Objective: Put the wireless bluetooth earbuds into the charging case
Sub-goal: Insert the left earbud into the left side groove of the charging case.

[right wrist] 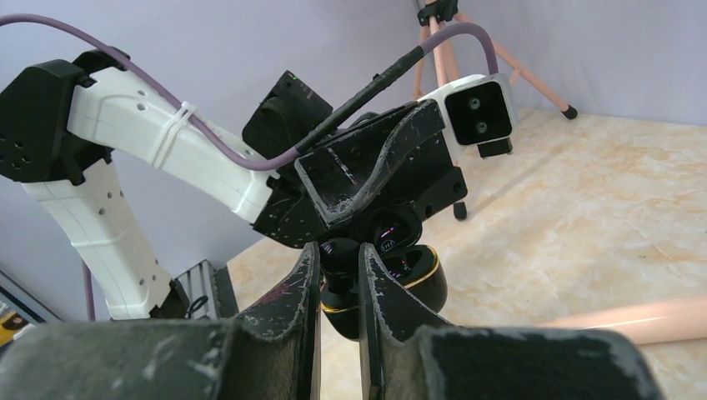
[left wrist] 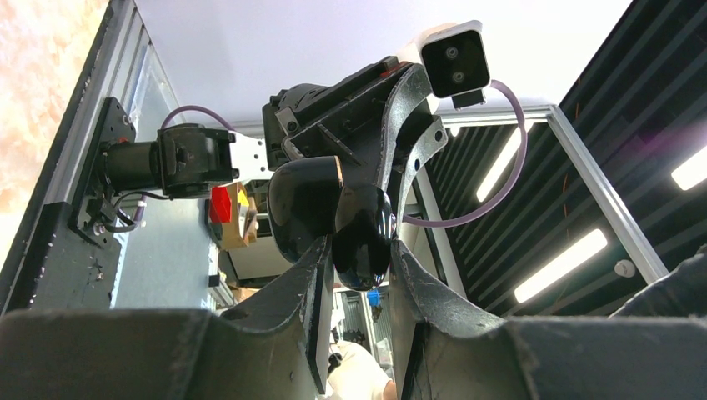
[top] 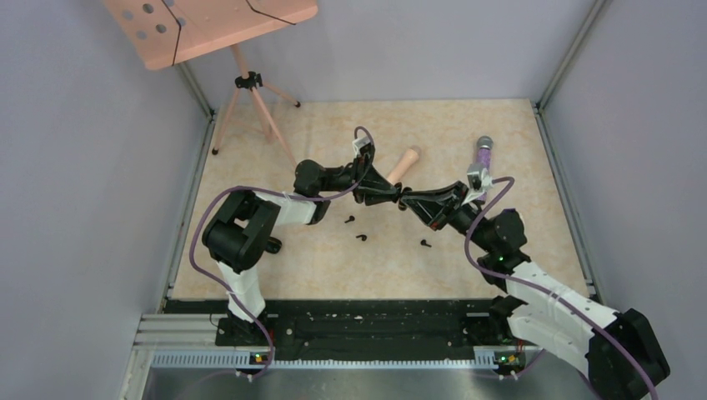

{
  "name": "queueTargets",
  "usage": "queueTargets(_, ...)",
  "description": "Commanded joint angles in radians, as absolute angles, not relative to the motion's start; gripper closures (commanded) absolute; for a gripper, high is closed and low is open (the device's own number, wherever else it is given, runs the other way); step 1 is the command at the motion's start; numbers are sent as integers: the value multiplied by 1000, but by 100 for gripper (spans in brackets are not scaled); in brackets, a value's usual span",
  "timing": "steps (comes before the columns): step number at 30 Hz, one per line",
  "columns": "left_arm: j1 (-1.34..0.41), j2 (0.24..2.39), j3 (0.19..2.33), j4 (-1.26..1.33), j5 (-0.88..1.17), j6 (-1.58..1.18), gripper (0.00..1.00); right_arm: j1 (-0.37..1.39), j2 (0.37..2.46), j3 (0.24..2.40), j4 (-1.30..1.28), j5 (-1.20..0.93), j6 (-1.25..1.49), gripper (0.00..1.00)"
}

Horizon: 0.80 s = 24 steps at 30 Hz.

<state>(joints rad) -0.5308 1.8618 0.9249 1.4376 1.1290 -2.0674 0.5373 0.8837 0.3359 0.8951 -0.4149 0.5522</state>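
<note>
Marbled tabletop point(top: 333, 271), charging case point(left wrist: 363, 237) aloft, clamped by left fingers point(left wrist: 292, 304) and right fingers point(right wrist: 385, 304) alike, earbuds point(top: 361, 237) lying loose below

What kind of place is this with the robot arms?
Probably a robot test booth in a lab: a left arm and right arm bolted at the table edge, grey walls boxing it in, a tripod in the corner, strip lights overhead.

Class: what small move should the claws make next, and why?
Probably the right claw should release: both it and the left claw clamp the glossy black rounded charging case mid-air, while tiny black earbuds lie untouched on the marbled table.
</note>
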Motion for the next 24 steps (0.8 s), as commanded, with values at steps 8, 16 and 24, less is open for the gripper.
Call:
queueTargets(8, -529, 1862, 925, 1537, 1123, -2086, 100, 555, 854, 380, 760, -473, 488, 78)
queueTargets(16, -529, 1867, 924, 1536, 1121, -2087, 100, 554, 823, 425, 697, -462, 481, 54)
queueTargets(24, -529, 1871, 915, 1535, 1122, -2077, 100, 554, 779, 460, 639, -404, 481, 38)
